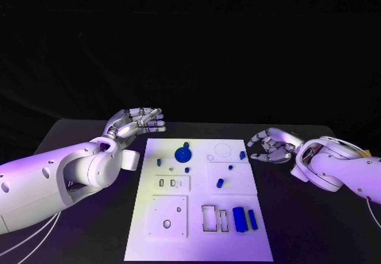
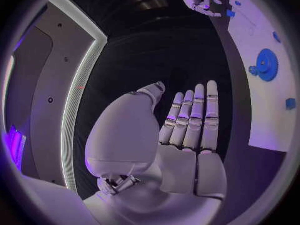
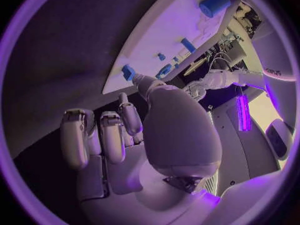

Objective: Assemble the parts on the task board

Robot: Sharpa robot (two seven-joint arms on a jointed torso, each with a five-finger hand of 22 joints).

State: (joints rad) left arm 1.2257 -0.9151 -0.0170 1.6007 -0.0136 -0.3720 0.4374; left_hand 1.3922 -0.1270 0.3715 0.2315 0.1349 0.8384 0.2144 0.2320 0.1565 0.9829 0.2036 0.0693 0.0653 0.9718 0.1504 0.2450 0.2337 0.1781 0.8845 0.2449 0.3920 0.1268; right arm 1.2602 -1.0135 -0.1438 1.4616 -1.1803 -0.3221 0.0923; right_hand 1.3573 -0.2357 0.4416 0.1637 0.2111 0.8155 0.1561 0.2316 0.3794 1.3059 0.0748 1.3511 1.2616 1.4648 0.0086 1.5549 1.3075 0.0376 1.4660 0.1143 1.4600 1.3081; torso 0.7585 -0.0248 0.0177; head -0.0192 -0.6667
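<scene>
The left hand [image 1: 139,122] hovers flat with straight fingers beside the task board [image 1: 199,231]'s far left corner; the right hand [image 1: 272,146], curled and holding nothing, hangs beside its far right corner.

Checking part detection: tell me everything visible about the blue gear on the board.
The blue gear is a round, toothed disc, plastic-looking, lying flat on the white board near its far edge, left of centre. A small blue knob sits at its far rim. In the left wrist view its teeth and raised hub show. Neither hand touches it.
</scene>
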